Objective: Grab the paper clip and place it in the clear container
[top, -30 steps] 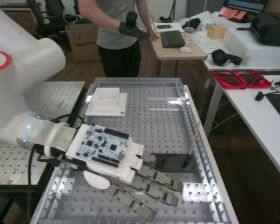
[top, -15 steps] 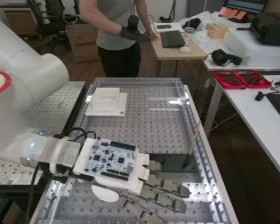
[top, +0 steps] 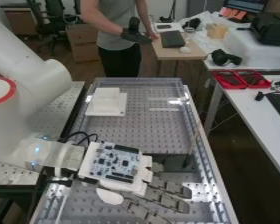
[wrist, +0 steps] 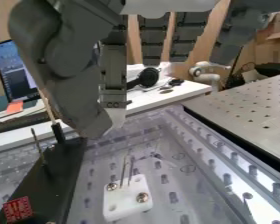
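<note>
Over the near half of the perforated bench, the hand (top: 117,172) is held level in the high view, its fingers extended toward the right and near side. Its thumb and index finger are bent toward each other in the wrist view, where the hand (wrist: 152,40) hangs above a clear surface (wrist: 210,197). Below stands a small white block (wrist: 126,200) with two screws and thin upright metal pins. Faint thin looped outlines (wrist: 187,169) lie beyond it; I cannot tell whether one is the paper clip. Which clear part is the container cannot be told. Nothing is seen held.
A black panel (wrist: 57,175) with a thin stick (wrist: 39,147) and a red piece (wrist: 18,209) stands beside the block. White stacked blocks (top: 107,102) are at the bench's far left. A metal rail (top: 210,170) runs along the right edge. Red trays (top: 241,79) sit on the side table.
The hand has shifted right and slightly toward the near end, mostly in the first half second. Its fingers still look extended in the high view. The white blocks and the dark panel have not moved.
</note>
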Robot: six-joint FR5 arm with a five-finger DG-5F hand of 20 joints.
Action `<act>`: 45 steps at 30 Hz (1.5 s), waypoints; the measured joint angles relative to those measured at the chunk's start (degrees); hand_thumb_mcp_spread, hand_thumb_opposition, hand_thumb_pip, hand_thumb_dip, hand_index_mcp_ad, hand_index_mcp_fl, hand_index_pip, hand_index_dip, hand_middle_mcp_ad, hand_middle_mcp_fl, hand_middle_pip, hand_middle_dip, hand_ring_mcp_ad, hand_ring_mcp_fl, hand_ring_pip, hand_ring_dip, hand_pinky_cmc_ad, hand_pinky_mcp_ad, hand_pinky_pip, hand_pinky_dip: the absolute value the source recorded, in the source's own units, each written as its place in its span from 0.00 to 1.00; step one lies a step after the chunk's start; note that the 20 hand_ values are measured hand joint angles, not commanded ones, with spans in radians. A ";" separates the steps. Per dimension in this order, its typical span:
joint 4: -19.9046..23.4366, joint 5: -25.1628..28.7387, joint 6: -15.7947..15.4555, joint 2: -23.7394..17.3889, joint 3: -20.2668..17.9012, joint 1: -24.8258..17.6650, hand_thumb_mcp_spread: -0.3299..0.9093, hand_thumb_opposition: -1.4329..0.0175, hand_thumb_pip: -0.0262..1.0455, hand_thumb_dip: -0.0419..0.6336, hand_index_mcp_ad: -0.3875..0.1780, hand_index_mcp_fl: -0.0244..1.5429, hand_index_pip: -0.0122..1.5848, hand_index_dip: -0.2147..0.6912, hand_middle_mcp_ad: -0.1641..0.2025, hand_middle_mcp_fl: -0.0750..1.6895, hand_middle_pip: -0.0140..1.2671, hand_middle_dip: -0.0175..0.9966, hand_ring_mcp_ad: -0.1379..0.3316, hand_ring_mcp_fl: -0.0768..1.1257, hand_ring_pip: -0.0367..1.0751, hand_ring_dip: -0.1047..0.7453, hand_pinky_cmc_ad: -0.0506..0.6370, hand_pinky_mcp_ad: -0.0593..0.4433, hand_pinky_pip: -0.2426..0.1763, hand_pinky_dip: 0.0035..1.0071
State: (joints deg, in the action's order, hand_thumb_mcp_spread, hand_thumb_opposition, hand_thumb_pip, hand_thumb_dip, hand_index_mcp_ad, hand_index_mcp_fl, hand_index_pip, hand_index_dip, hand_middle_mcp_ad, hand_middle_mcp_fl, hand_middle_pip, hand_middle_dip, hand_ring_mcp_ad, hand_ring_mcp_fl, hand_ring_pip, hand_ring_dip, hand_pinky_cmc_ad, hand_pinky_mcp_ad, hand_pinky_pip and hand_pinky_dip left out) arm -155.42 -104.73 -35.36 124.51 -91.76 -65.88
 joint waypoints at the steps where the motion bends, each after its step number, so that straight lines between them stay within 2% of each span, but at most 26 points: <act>1: 0.01 0.01 -0.07 0.05 0.05 0.00 0.61 0.39 0.71 0.48 0.44 0.18 0.96 0.35 0.61 0.05 0.12 0.20 0.48 0.06 0.11 0.21 0.42 0.57 0.35 0.25; 9: 0.01 -0.08 -0.50 0.80 0.90 0.40 0.64 0.39 0.71 0.48 0.41 0.18 0.96 0.37 0.61 0.05 0.12 0.20 0.48 0.06 0.11 0.21 0.42 0.57 0.37 0.20; 12: -0.16 -0.16 -0.77 1.04 1.12 0.56 0.64 0.39 0.71 0.48 0.41 0.18 0.96 0.38 0.61 0.05 0.12 0.20 0.48 0.06 0.11 0.21 0.42 0.57 0.40 0.19; 31: 0.10 -0.90 0.40 2.69 1.52 0.95 0.64 0.39 0.71 0.48 0.41 0.18 0.96 0.38 0.61 0.06 0.12 0.20 0.48 0.06 0.12 0.21 0.42 0.58 0.40 0.19; 34: 0.31 -0.88 0.80 2.99 1.47 0.96 0.64 0.39 0.71 0.48 0.41 0.19 0.96 0.38 0.61 0.06 0.12 0.20 0.48 0.06 0.11 0.21 0.42 0.54 0.40 0.19; 42: 0.77 -0.89 1.31 3.36 1.22 0.98 0.64 0.39 0.71 0.48 0.41 0.20 0.97 0.38 0.61 0.06 0.12 0.20 0.48 0.06 0.11 0.21 0.42 0.54 0.40 0.19; 45: 1.01 -0.92 1.48 3.43 1.07 0.91 0.64 0.39 0.71 0.48 0.41 0.21 0.97 0.38 0.61 0.06 0.12 0.20 0.48 0.06 0.12 0.21 0.43 0.54 0.44 0.19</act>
State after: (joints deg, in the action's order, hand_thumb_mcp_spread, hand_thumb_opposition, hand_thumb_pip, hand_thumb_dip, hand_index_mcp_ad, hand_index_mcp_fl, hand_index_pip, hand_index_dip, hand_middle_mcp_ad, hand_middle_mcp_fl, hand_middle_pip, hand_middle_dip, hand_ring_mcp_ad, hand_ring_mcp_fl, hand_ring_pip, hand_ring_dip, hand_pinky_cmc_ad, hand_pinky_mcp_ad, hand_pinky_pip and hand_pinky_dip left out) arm -154.41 -105.65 -33.88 127.95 -90.70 -64.98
